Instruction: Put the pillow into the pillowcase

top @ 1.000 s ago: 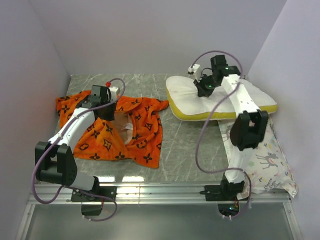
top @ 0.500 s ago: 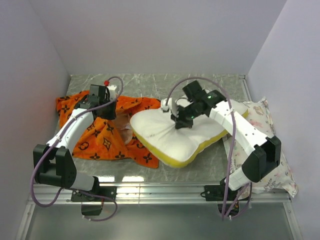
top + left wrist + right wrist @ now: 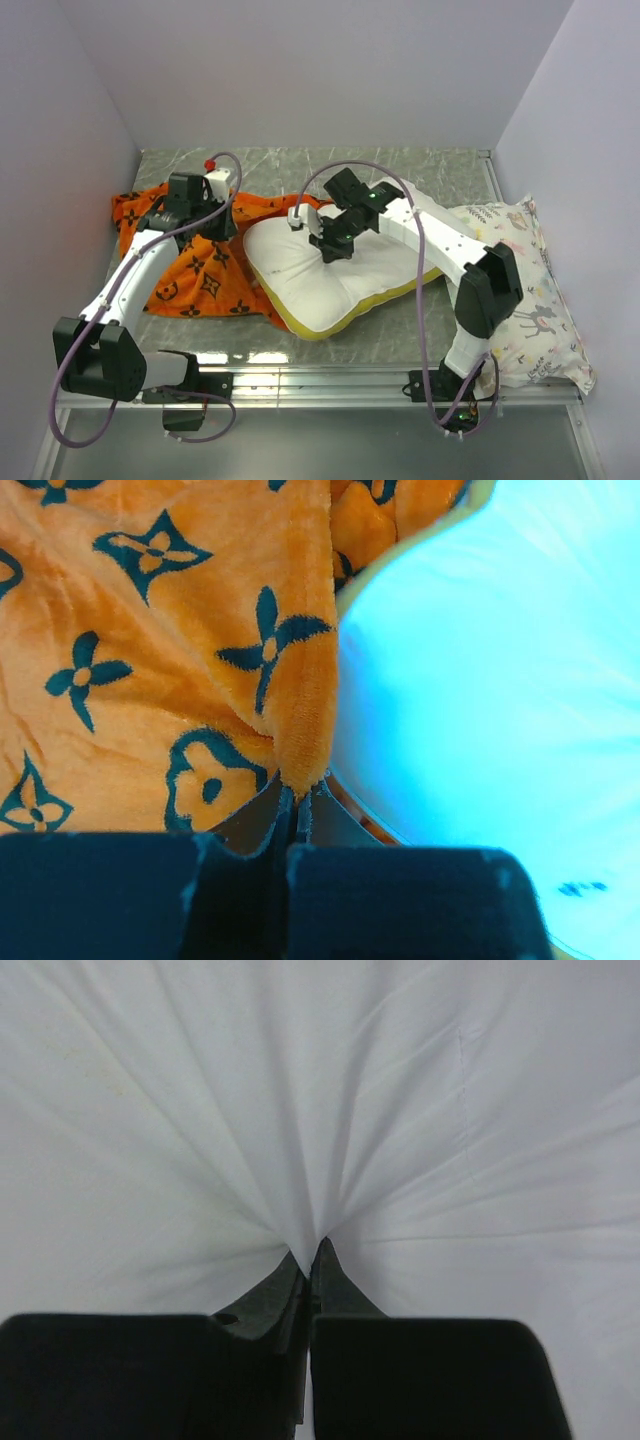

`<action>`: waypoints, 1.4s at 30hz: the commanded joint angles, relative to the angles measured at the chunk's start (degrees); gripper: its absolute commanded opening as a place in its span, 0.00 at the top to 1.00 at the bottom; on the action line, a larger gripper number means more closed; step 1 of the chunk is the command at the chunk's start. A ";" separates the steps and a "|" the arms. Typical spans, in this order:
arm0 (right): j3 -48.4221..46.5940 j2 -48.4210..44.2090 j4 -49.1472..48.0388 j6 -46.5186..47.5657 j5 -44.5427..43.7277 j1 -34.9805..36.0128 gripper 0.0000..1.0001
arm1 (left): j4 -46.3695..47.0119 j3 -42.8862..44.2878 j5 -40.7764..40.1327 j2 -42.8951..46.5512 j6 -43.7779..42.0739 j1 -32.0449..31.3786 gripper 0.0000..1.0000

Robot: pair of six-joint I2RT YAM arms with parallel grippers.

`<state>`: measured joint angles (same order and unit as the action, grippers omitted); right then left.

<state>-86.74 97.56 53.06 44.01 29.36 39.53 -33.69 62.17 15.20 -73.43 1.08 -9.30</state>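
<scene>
The white pillow (image 3: 310, 275) with its yellow edge band lies in the middle of the table, its left end over the right part of the orange pillowcase (image 3: 195, 280). My right gripper (image 3: 330, 245) is shut on a pinch of the pillow's top fabric (image 3: 320, 1110), which puckers into the jaws (image 3: 310, 1250). My left gripper (image 3: 218, 222) is shut on a fold of the pillowcase's edge (image 3: 300, 750), lifting it beside the pillow (image 3: 480, 680); the jaws meet at the fold (image 3: 297, 795). The pillowcase's opening is hidden behind the arm and the pillow.
A white pillow printed with deer and plants (image 3: 530, 300) lies at the right, partly under the right arm. Grey walls close in the left, back and right sides. A metal rail (image 3: 320, 378) runs along the near edge.
The right gripper has dragged the pillow from the back right across to the left, onto the pillowcase's right part. The left gripper has kept its grip and raised the fabric slightly.
</scene>
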 commanded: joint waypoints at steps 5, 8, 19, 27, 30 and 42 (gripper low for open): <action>-10.37 7.02 -2.09 -1.64 1.21 0.99 1.00 | 1.09 -0.12 4.40 1.80 -2.66 0.07 1.00; -13.71 9.93 0.20 -1.12 1.49 1.86 1.00 | 0.73 -0.12 4.66 1.97 -3.19 0.07 1.00; -23.12 19.42 6.36 -0.24 2.28 4.24 1.00 | -0.06 -1.26 5.98 3.55 -4.07 0.07 1.00; -19.17 17.58 6.45 1.61 0.96 5.73 1.00 | 0.82 0.05 4.75 3.64 -2.84 0.07 1.00; -20.22 18.72 9.25 2.31 1.48 5.82 1.00 | 1.08 0.41 4.84 3.91 -2.58 0.07 1.00; -29.87 23.63 0.22 -9.34 -4.40 3.98 1.00 | -4.01 -1.35 11.87 4.61 -6.27 -0.98 1.00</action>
<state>-109.69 119.87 60.69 42.02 26.55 45.17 -35.90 60.86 22.65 -70.89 -3.44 -9.45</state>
